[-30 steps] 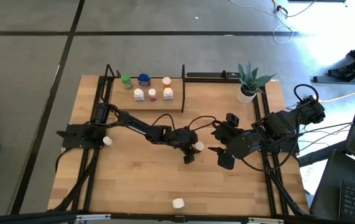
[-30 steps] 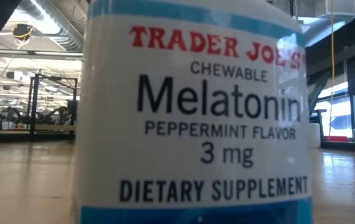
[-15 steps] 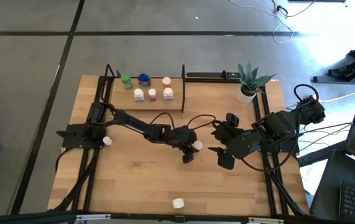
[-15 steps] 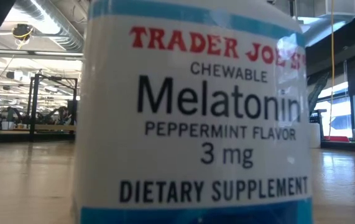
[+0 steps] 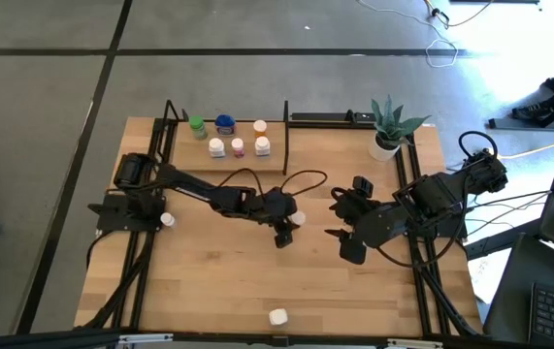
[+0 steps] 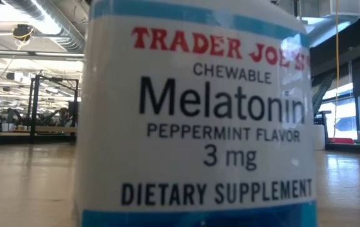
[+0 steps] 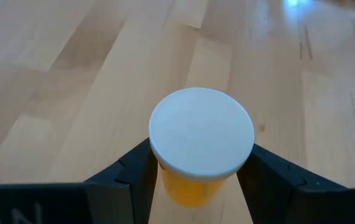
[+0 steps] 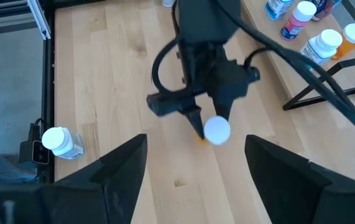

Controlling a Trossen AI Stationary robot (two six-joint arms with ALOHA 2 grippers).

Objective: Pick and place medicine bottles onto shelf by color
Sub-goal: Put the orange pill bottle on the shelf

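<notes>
Left gripper (image 5: pixel 287 225): out over mid-table, its two dark fingers (image 7: pixel 127 180) pinching an orange bottle with a white cap (image 7: pixel 201 143), one finger on each side.
Held bottle: clear of the shelf, above bare tabletop (image 5: pixel 218 281).
Right gripper (image 5: pixel 346 242): parked on the right side of the table, fingers spread wide with nothing between them.
Shelf (image 5: pixel 228 160): at the far edge, already carrying a green bottle (image 5: pixel 197 126), a blue bottle (image 5: pixel 224 124) and several white ones (image 5: pixel 217 147).
Loose bottles: one white bottle (image 5: pixel 167 220) by the left arm's base, another (image 5: pixel 277 317) at the near edge.
Low view: filled by a melatonin bottle (image 6: pixel 198 120), label facing the camera.
Potted plant (image 5: pixel 390 126): far right corner.
</notes>
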